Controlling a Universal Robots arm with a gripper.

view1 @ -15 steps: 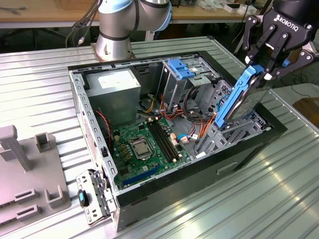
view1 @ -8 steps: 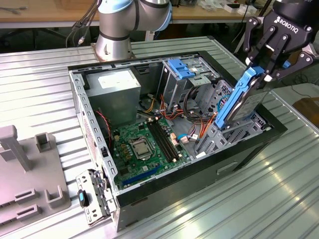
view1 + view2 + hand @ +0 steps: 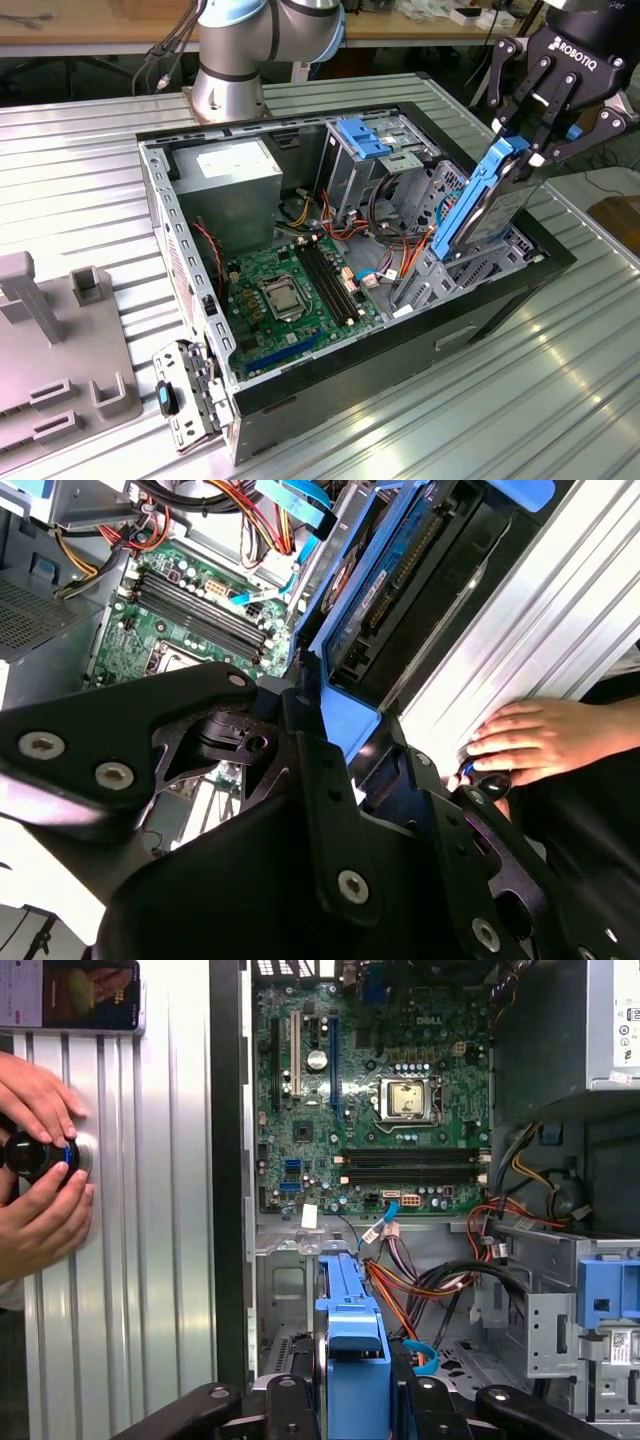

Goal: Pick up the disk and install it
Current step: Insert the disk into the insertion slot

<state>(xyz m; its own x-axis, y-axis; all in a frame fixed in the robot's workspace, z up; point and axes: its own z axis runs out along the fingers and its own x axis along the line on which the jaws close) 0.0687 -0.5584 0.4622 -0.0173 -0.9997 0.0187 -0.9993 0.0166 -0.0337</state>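
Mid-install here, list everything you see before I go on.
table: one, silver, beneath everything
case: one, black, on the table
motherboard: one, green, case floor
power supply: one, grey, inside the case
latch plate: one, light blue, atop the drive cage
disk: one, grey in blue carrier, tilted over the case
fixture: one, grey, exterior view's left
hands: two, holding a black knob
arm: one, grey and blue, behind the case
claw: one, black, shut on the disk
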